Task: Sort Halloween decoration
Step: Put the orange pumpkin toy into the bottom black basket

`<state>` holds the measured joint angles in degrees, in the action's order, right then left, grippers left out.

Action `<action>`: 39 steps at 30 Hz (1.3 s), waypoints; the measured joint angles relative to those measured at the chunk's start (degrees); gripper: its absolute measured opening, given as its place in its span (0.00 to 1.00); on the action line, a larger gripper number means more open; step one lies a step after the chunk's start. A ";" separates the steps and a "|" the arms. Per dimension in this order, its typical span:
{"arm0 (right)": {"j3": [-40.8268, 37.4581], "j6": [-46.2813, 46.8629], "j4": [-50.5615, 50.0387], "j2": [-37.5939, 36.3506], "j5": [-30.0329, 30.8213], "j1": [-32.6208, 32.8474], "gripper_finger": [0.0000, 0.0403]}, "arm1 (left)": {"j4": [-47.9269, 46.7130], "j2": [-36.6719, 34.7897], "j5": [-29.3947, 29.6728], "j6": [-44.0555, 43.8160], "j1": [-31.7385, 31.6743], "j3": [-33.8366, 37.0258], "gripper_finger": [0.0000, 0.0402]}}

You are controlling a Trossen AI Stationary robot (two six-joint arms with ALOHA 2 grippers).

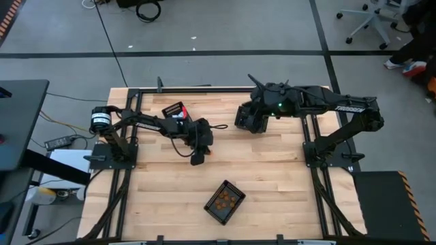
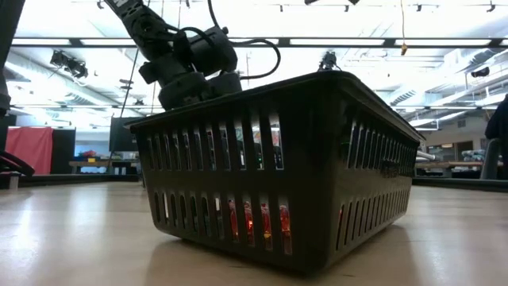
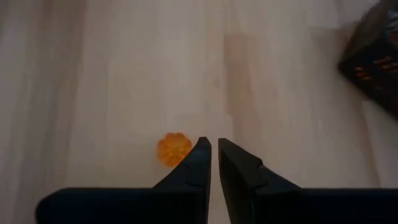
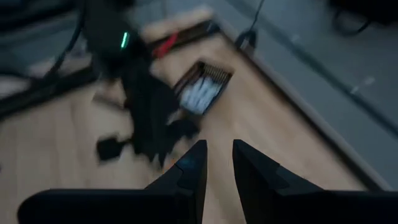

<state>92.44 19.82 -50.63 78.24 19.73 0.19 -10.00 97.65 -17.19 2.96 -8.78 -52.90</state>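
A small orange pumpkin trinket (image 3: 173, 149) lies on the wooden table. My left gripper (image 3: 214, 147) hangs over the middle of the table (image 1: 197, 158). Its fingers are nearly together and nothing is between them. The pumpkin sits just outside one finger, partly hidden behind it. My right gripper (image 4: 219, 148) is raised over the far middle of the table (image 1: 245, 121); its fingers stand a little apart with only table showing between them. A black mesh basket (image 1: 225, 201) near the front edge holds orange trinkets (image 2: 254, 222).
A second black basket (image 1: 176, 111) stands at the far left beside the left arm, with white pieces inside (image 4: 200, 93). The front basket fills the low view (image 2: 278, 167). Bare wood lies between the two baskets and to the right of the front one.
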 joint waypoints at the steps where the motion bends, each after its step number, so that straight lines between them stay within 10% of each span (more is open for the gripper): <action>1: -0.08 0.31 -1.73 0.16 -1.77 0.00 0.21 | -0.01 0.00 0.82 -0.27 -0.02 0.00 0.09; 7: -10.01 1.80 2.69 0.49 -6.10 1.23 0.21 | -2.80 -1.17 0.67 -2.86 -0.07 -0.11 0.12; 22: -42.99 -0.63 49.79 3.41 -17.85 0.76 0.21 | -11.50 -17.51 1.67 -8.23 3.23 10.15 0.02; 39: -43.67 -9.81 91.86 34.87 -23.27 -3.10 0.62 | 5.31 -40.68 19.48 -27.26 9.67 23.49 0.02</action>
<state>48.77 10.00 41.23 113.11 -3.54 -2.92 -4.69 56.96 2.29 -24.30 0.89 -29.42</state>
